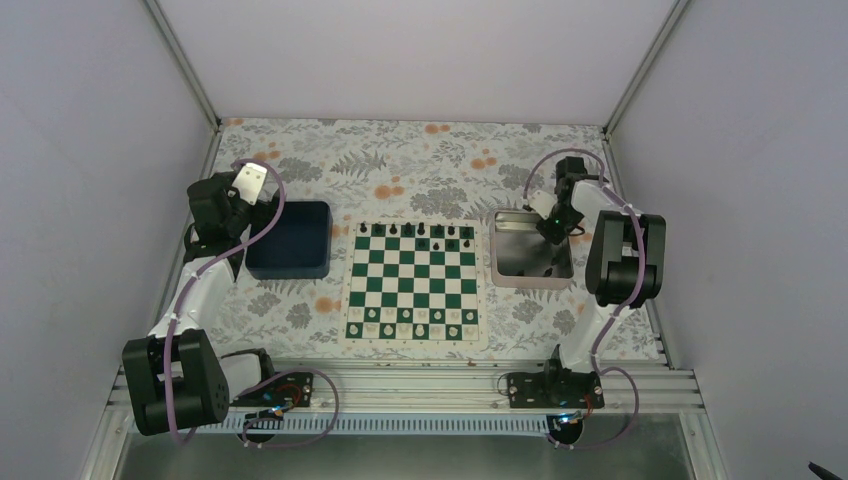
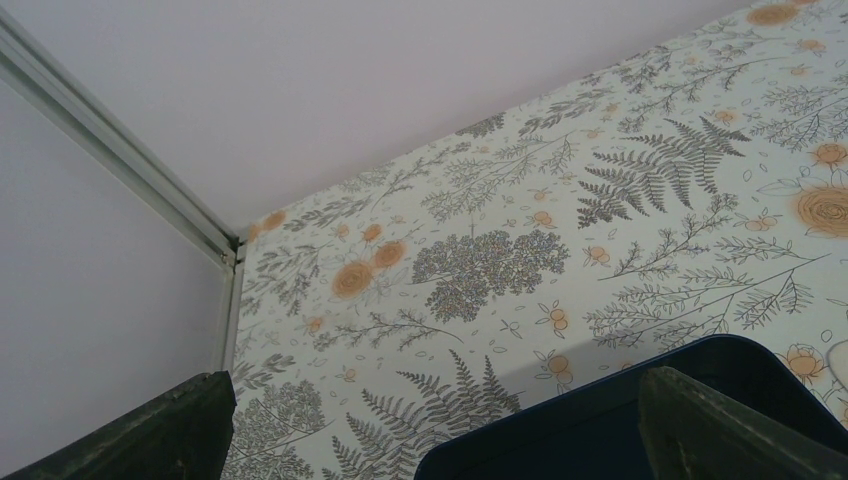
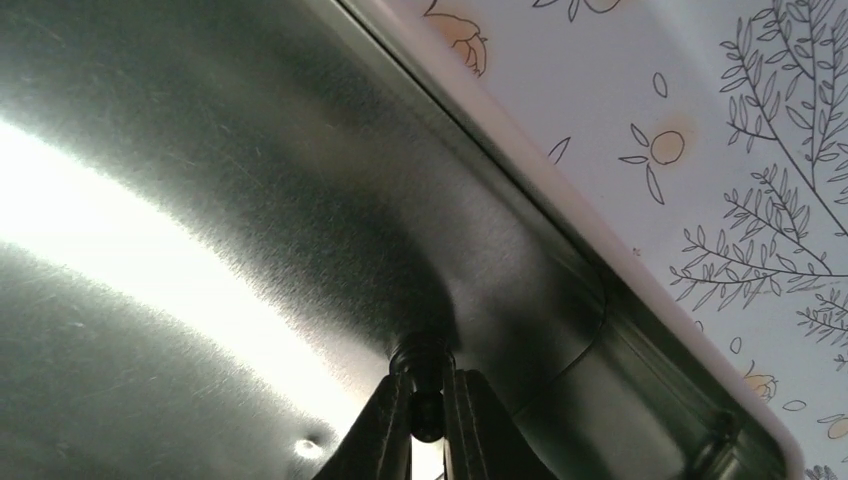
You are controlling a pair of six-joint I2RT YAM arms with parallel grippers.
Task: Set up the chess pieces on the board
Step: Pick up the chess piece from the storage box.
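Well to the left of the board (image 1: 412,288), the left gripper (image 1: 243,192) hangs above the far left corner of the dark blue bin (image 1: 290,262), which sits just beside the board's left edge. In its wrist view the left gripper (image 2: 437,380) has its fingers (image 2: 160,435) spread wide apart with nothing between them, over the bin's rim (image 2: 600,385) and the floral tablecloth (image 2: 480,270). On the board itself, the black chess pieces (image 1: 408,231) stand along the far edge, some of them one row nearer (too small to count or name), while the white pieces (image 1: 410,321) fill the two near rows. Just beside the board's right edge lies the silver tray (image 1: 505,272), and the right gripper (image 1: 553,238) reaches down into its far right part. The right wrist view shows this gripper (image 3: 428,400) with its fingers (image 3: 385,430) drawn together on a small black piece (image 3: 421,354), whose wider base sticks out beyond the fingertips, close to the tray's curved inner corner (image 3: 600,330).
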